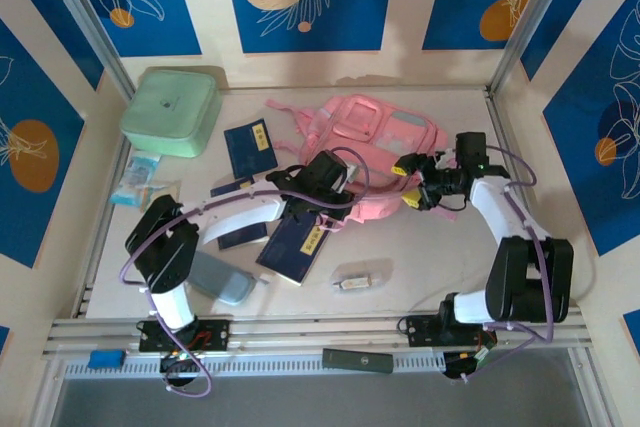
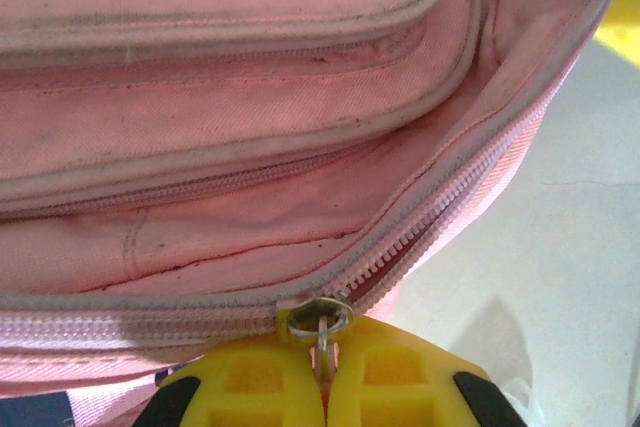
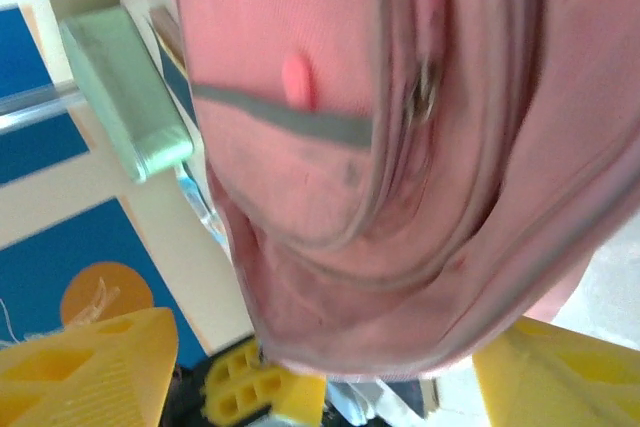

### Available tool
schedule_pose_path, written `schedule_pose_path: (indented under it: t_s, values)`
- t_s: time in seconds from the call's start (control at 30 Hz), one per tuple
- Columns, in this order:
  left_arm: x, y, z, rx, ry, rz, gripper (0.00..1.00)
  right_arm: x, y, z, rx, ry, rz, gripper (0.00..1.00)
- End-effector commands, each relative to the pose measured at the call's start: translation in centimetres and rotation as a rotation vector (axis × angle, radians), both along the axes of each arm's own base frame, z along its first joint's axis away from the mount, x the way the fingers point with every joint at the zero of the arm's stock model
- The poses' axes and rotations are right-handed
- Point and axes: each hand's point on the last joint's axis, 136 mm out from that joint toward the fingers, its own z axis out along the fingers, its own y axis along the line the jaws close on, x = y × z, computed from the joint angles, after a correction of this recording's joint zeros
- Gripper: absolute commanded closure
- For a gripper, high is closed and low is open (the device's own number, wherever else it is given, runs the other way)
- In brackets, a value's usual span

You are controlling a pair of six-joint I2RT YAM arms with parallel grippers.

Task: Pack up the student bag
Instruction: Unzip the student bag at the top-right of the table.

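- Step in hand, as judged: opening the main zip of the student bag (image 1: 375, 142) to make it ready for loading. Packing itself not yet begun.
- Place of the student bag: flat on the worktop (image 1: 440, 267), in the upper middle of the top view, with its straps toward the upper left.
- State of the left tool (image 2: 322, 372): closed tight on the zip pull (image 2: 321, 335), at the bottom middle of the left wrist view. Teeth joined to the left of the slider, parted to the right of it.
- State of the right tool (image 3: 325, 362): spread wide and gripping nothing, with the bag's edge between its two yellow fingers (image 3: 90, 367). Touching the fabric or not, cannot tell.
- Next move probably calls for a pull along the line of the teeth toward the joined part, not away from the fabric. Likely also calls for the right tool to close on the bag edge against sliding.
- Around:
  - mint-green box (image 1: 172, 112) at the upper left
  - one dark blue notebook (image 1: 250, 147) just left of the bag
  - a second notebook (image 1: 297, 247) under the left arm
  - grey-blue pouch (image 1: 222, 279) at the lower left
  - small clear item (image 1: 360, 277) below the bag
- In the way, as judged: the second notebook, close under the left arm and easy to drag. Also soft fabric, likely to bunch before the slider.
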Motion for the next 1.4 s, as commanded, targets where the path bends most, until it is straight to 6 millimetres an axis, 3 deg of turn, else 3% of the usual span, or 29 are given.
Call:
schedule_pose_path:
  t_s: [0.0,0.23,0.43,0.57,0.7,0.83,1.03,1.2,1.23,1.37]
  values:
    - [0.7,-1.8,2.5,-0.091,-0.010,-0.007,1.00,-1.2,2.3,0.1,0.055,0.068,-0.036,0.17]
    - [0.5,-2.3,3.2,-0.114,-0.008,-0.013,1.00,0.1,4.0,-2.4,-0.030,0.087,-0.088,0.22]
    - [0.1,-2.3,3.7,-0.121,-0.006,-0.018,1.00,2.0,5.0,-3.0,-0.151,0.042,-0.040,0.49]
    - [-0.5,-1.6,3.8,-0.119,-0.008,-0.018,1.00,2.4,5.2,-2.8,-0.194,-0.017,0.028,0.77]
    - [-1.5,0.0,3.4,-0.064,0.001,-0.031,1.00,2.1,3.4,-2.3,-0.250,-0.062,0.081,0.91]
    - [-1.9,2.8,2.3,0.031,-0.025,-0.007,1.00,2.1,-0.2,-1.3,-0.295,-0.123,0.064,1.00]
    - [-1.7,5.8,0.5,0.057,0.034,0.029,1.00,2.7,-5.5,-0.4,-0.329,-0.151,0.012,1.00]
    - [-1.2,4.6,0.3,0.026,0.059,0.014,1.00,3.9,-6.7,-0.1,-0.333,-0.151,-0.011,1.00]
    - [-1.0,4.2,0.5,0.017,0.069,0.013,1.00,4.0,-6.5,0.1,-0.330,-0.153,-0.012,0.97]
    - [-0.2,2.1,1.4,-0.059,0.086,0.022,1.00,3.3,-4.5,1.1,-0.266,-0.163,0.011,0.63]
